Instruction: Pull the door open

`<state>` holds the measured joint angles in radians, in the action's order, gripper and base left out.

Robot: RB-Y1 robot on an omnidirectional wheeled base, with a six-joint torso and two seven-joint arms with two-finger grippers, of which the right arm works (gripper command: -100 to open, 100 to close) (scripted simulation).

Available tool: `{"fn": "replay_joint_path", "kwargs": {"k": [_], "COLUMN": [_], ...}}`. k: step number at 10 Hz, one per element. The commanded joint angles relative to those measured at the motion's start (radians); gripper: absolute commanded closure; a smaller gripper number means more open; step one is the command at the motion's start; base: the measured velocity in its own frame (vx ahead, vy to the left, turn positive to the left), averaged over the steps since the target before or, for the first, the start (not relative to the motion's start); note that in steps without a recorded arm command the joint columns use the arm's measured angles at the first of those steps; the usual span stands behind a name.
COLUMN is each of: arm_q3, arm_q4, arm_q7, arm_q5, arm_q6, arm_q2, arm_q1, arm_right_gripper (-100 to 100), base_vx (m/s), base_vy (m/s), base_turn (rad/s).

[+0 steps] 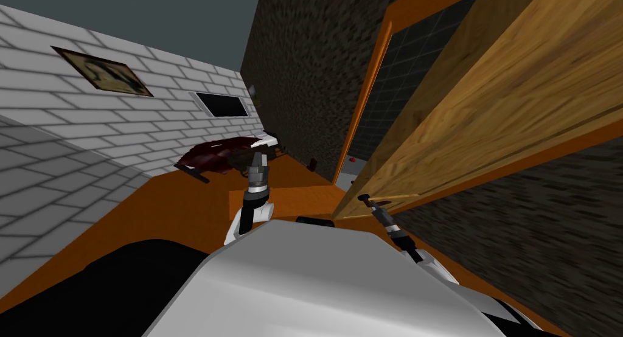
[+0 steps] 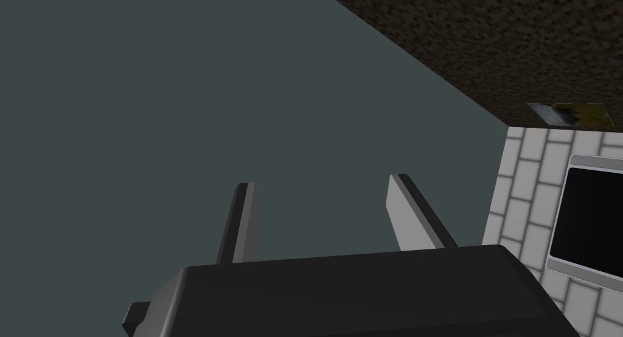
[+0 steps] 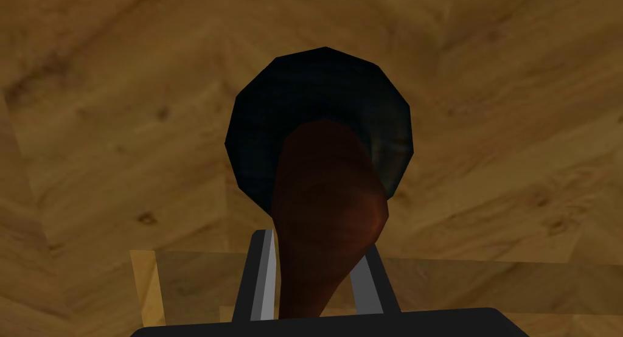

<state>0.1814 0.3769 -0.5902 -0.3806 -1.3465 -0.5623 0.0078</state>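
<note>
Your right gripper (image 3: pixel 316 242) has handle (image 3: pixel 328 211) pinched between fingers — grip done. Door (image 1: pixel 487 108) just ahead on your right, looks partly swung off frame (image 1: pixel 365 96) — more pulling to do. Left gripper (image 2: pixel 322 181) idle, fingers spread.

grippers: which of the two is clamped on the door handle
The right gripper: its fingers press both sides of the reddish-brown handle on the wooden door. The left gripper is open, holding nothing, away from the door.
</note>
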Motion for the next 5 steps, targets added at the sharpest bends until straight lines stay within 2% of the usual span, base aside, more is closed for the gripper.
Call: {"fn": "replay_joint_path", "kwargs": {"k": [1,5], "arm_q3": [0.003,0.013], "arm_q4": [-0.012,-0.026], "arm_q7": [0.002,0.002], "arm_q5": [-0.004,-0.012], "arm_q6": [-0.01,-0.028], "arm_q2": [-0.001,-0.006], "arm_q1": [0.001,0.001], "arm_right_gripper": [100,100], "base_vx": [-0.21,-0.211], "base_vy": [-0.095,-0.116], "base_turn": [0.179,0.181]}}
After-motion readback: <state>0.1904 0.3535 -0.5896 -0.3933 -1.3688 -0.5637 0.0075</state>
